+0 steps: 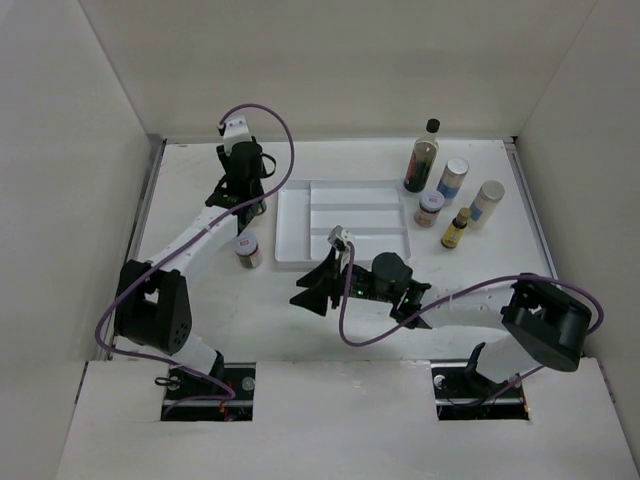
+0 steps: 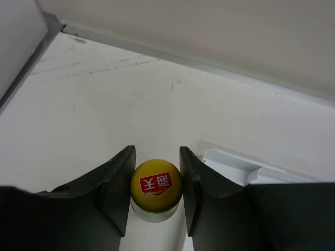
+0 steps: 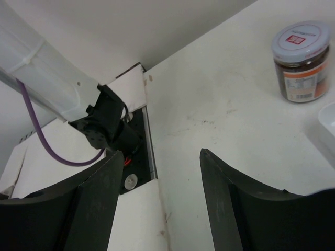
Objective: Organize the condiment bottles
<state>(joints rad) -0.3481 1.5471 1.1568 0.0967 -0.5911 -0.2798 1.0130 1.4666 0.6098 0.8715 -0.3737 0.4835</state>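
Observation:
My left gripper (image 1: 249, 207) (image 2: 157, 152) is shut on the yellow cap of a pale bottle (image 2: 156, 186), just left of the white divided tray (image 1: 286, 228) (image 2: 230, 161); the bottle is hidden under the gripper in the top view. A short dark jar (image 1: 247, 251) (image 3: 302, 60) stands beside the left forearm. At the back right stand a tall dark black-capped bottle (image 1: 422, 156), two pale shakers (image 1: 452, 181) (image 1: 487, 203), a short jar (image 1: 429, 210) and a small yellow-capped dark bottle (image 1: 456, 229). My right gripper (image 1: 308, 287) (image 3: 160, 155) is open and empty, near the tray's front.
White walls enclose the table on three sides. The tray's compartments hold nothing. The left arm's base (image 3: 107, 128) and a raised white ledge (image 1: 330, 420) lie at the near edge.

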